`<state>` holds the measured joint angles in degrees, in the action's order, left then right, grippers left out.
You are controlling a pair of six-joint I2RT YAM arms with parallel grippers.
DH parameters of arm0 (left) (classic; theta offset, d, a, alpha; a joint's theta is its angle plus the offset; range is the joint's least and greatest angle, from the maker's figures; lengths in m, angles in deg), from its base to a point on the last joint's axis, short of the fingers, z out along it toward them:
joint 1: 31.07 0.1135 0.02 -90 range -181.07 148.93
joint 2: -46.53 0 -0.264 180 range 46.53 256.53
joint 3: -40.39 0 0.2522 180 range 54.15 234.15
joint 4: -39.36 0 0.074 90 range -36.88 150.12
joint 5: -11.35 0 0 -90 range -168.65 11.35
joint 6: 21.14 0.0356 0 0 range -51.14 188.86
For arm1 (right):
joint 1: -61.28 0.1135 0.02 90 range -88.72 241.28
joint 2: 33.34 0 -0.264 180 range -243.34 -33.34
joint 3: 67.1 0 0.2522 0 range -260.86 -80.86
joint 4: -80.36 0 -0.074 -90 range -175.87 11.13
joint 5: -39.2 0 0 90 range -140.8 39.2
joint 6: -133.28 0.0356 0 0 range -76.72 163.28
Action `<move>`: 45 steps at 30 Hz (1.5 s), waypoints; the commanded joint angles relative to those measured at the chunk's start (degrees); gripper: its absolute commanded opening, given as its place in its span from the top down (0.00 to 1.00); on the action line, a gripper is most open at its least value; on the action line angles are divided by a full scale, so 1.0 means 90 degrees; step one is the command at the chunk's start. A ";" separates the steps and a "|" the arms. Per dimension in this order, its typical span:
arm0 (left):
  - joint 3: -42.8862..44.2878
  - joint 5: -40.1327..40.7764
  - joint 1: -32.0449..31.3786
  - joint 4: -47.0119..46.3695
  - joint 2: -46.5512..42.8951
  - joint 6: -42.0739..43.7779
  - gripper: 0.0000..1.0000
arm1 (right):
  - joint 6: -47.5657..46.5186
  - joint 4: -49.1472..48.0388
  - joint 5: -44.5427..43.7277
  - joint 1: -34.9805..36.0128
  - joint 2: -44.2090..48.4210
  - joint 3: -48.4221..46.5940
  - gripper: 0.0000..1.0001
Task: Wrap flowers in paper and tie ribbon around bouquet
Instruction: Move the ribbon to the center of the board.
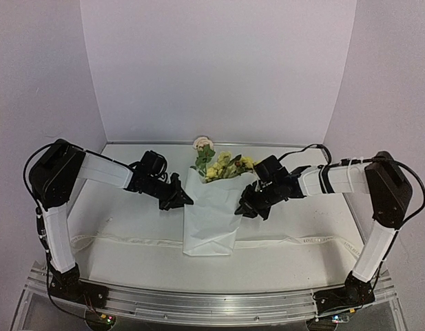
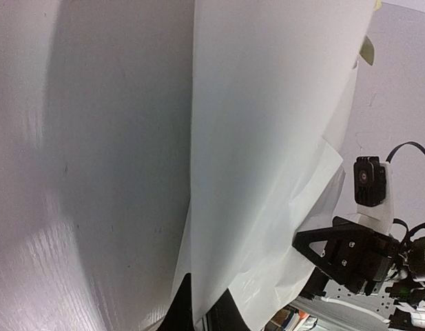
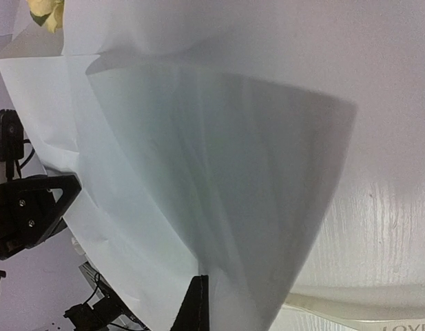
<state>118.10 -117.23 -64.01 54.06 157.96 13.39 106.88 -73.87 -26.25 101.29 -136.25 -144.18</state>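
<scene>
Top external view: on the white desk (image 1: 129, 255) a large creased white paper sheet (image 1: 211, 221) is seen folded around yellow, green-leaved flowers (image 1: 222, 169), over a narrow off-white ribbon (image 1: 295, 242); its side edges are pinched by the closed left gripper (image 1: 183, 200) and right gripper (image 1: 245, 207).

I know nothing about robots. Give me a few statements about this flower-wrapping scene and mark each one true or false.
1. The left gripper and the right gripper both pinch the paper. True.
2. The ribbon is tied around the paper. False: it lies flat on the table and runs under the paper.
3. The flowers stick out of the paper's far end. True.
4. The right gripper holds the ribbon. False: it is shut on the paper's edge.
</scene>
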 commanded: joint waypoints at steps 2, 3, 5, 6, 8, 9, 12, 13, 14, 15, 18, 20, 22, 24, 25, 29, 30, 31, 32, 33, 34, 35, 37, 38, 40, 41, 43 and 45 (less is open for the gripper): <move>-0.0569 0.0188 -0.0168 -0.0389 -0.0743 -0.0175 0.93 | 0.0203 0.0092 -0.0392 0.0322 0.0546 0.0339 1.00; -0.0668 0.0228 -0.0198 -0.0400 -0.0826 -0.0184 0.93 | 0.0231 0.0092 -0.0431 0.0368 0.0597 0.0414 1.00; -0.0842 0.0306 -0.0255 -0.0440 -0.0975 -0.0213 0.93 | 0.0264 0.0092 -0.0536 0.0469 0.0695 0.0545 1.00; -0.0948 0.0343 -0.0289 -0.0470 -0.1028 -0.0233 0.92 | 0.0276 0.0092 -0.0580 0.0518 0.0721 0.0600 1.00; -0.1105 0.0418 -0.0335 -0.0542 -0.1115 -0.0272 0.90 | 0.0295 0.0091 -0.0646 0.0605 0.0740 0.0668 1.00; -0.1188 0.0450 -0.0351 -0.0598 -0.1144 -0.0305 0.89 | 0.0303 0.0087 -0.0668 0.0640 0.0725 0.0694 1.00; -0.1423 0.0539 -0.0364 -0.0774 -0.1176 -0.0397 0.83 | 0.0303 0.0087 -0.0801 0.0727 0.0698 0.0741 0.91; -0.1475 0.0599 -0.0363 -0.0803 -0.1197 -0.0421 0.80 | 0.0299 0.0091 -0.0850 0.0742 0.0707 0.0761 0.86; -0.1510 0.0696 -0.0363 -0.0793 -0.1244 -0.0435 0.75 | 0.0291 0.0092 -0.0904 0.0745 0.0748 0.0780 0.76; -0.1528 0.0832 -0.0365 -0.0725 -0.1322 -0.0428 0.68 | 0.0277 0.0095 -0.0975 0.0744 0.0821 0.0802 0.65; -0.1527 0.1459 -0.0365 -0.0272 -0.1763 -0.0371 0.47 | 0.0162 0.0290 -0.1309 0.0746 0.1174 0.0855 0.38; -0.1530 0.1985 -0.0346 0.0169 -0.2138 -0.0353 0.34 | 0.0064 0.0675 -0.1670 0.0741 0.1443 0.0830 0.27; -0.1529 0.2547 -0.0306 0.0615 -0.2550 -0.0363 0.27 | 0.0058 0.1066 -0.2059 0.0744 0.1789 0.0886 0.18; -0.1553 0.3107 -0.0227 0.1115 -0.2981 -0.0431 0.23 | 0.0119 0.1423 -0.2485 0.0741 0.2156 0.1029 0.09; -0.1606 0.3396 -0.0155 0.1360 -0.3216 -0.0508 0.22 | 0.0179 0.1586 -0.2686 0.0734 0.2364 0.1145 0.05; -0.2079 0.4536 0.0220 0.2344 -0.4273 -0.1031 0.20 | 0.0506 0.1875 -0.3217 0.0615 0.3124 0.1866 0.02; -0.2244 0.4766 0.0330 0.2559 -0.4575 -0.1166 0.20 | 0.0559 0.1879 -0.3271 0.0579 0.3322 0.2058 0.02; -0.2415 0.4880 0.0440 0.2700 -0.4861 -0.1244 0.20 | 0.0577 0.1878 -0.3298 0.0522 0.3484 0.2198 0.02; -0.2604 0.4938 0.0573 0.2740 -0.5057 -0.1271 0.20 | 0.0505 0.1872 -0.3302 0.0458 0.3567 0.2310 0.02; -0.2696 0.4960 0.0637 0.2764 -0.5216 -0.1199 0.21 | 0.0307 0.1878 -0.3280 0.0352 0.3602 0.2326 0.02; -0.2745 0.5074 0.0674 0.2955 -0.5353 -0.1171 0.21 | 0.0119 0.1877 -0.3231 0.0256 0.3613 0.2306 0.02; -0.2789 0.5174 0.0692 0.3161 -0.5425 -0.1201 0.20 | -0.0098 0.1867 -0.3150 0.0133 0.3595 0.2248 0.02; -0.2931 0.5332 0.0729 0.3564 -0.5554 -0.1552 0.18 | -0.0423 0.1857 -0.2842 -0.0218 0.3500 0.2142 0.02; -0.3102 0.5332 0.0747 0.3576 -0.5664 -0.1768 0.18 | -0.0526 0.1841 -0.2745 -0.0342 0.3443 0.2076 0.02; -0.3355 0.5395 0.0784 0.3493 -0.5845 -0.2068 0.19 | -0.0797 0.1842 -0.2542 -0.0549 0.3309 0.1847 0.02; -0.3424 0.5420 0.0798 0.3331 -0.5864 -0.2086 0.20 | -0.0993 0.1853 -0.2511 -0.0570 0.3186 0.1581 0.02; -0.3414 0.5359 0.0809 0.2948 -0.5651 -0.2039 0.23 | -0.1426 0.1909 -0.2443 -0.0577 0.2740 0.0918 0.04; -0.3250 0.5039 0.0807 0.2364 -0.5222 -0.1680 0.25 | -0.1957 0.2135 -0.2440 -0.0566 0.2070 -0.0099 0.08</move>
<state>86.97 -71.04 -57.11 82.78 106.97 -2.68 99.52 -54.96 -49.52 96.05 -109.95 -130.56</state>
